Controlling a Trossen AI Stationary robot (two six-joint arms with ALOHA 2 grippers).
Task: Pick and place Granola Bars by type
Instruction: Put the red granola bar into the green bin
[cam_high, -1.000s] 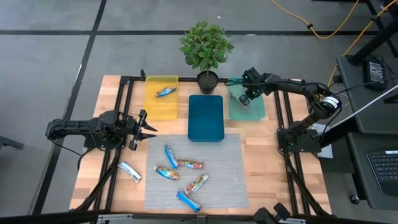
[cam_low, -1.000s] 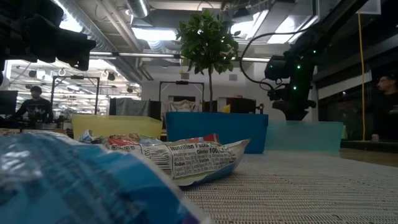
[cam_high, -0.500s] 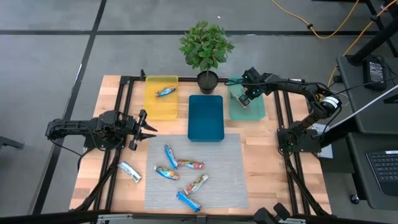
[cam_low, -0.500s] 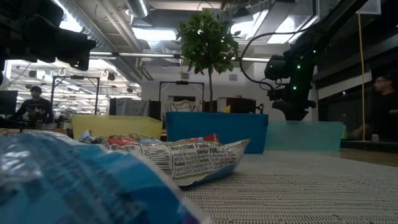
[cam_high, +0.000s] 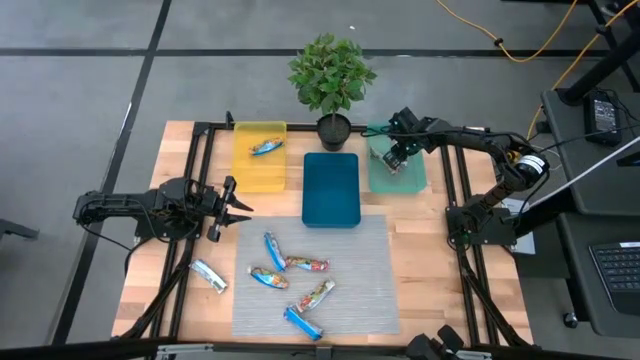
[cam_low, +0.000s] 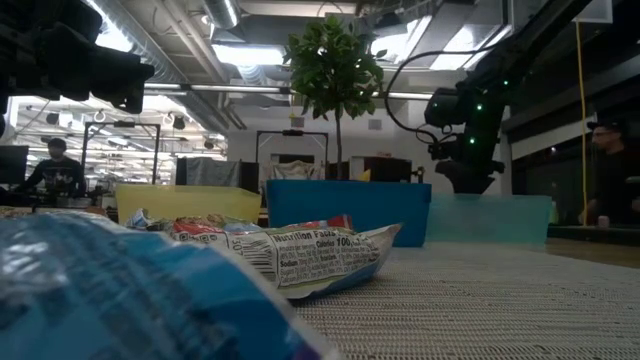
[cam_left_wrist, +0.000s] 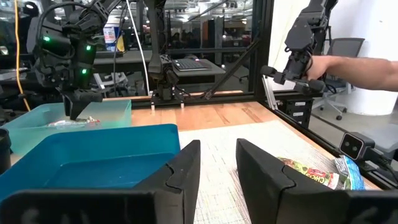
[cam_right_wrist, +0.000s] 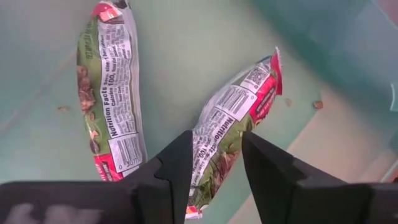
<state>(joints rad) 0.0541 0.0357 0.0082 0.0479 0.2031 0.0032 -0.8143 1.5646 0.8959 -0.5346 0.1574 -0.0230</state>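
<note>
Now the right gripper (cam_right_wrist: 214, 168) newly parted over the teal tray (cam_high: 412, 178) — bar (cam_right_wrist: 233, 124) seemingly released.

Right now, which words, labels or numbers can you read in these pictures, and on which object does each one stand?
"Nutrition Facts" on the bar lying apart in the teal tray.
"Nutrition Facts" on the bar between the right gripper fingers.
"Nutrition Facts" on the front bar on the grey mat, low view; "100" shows beneath it.
All finer print on these wrappers is too small to read.
The other bars on the mat show no readable text.
</note>
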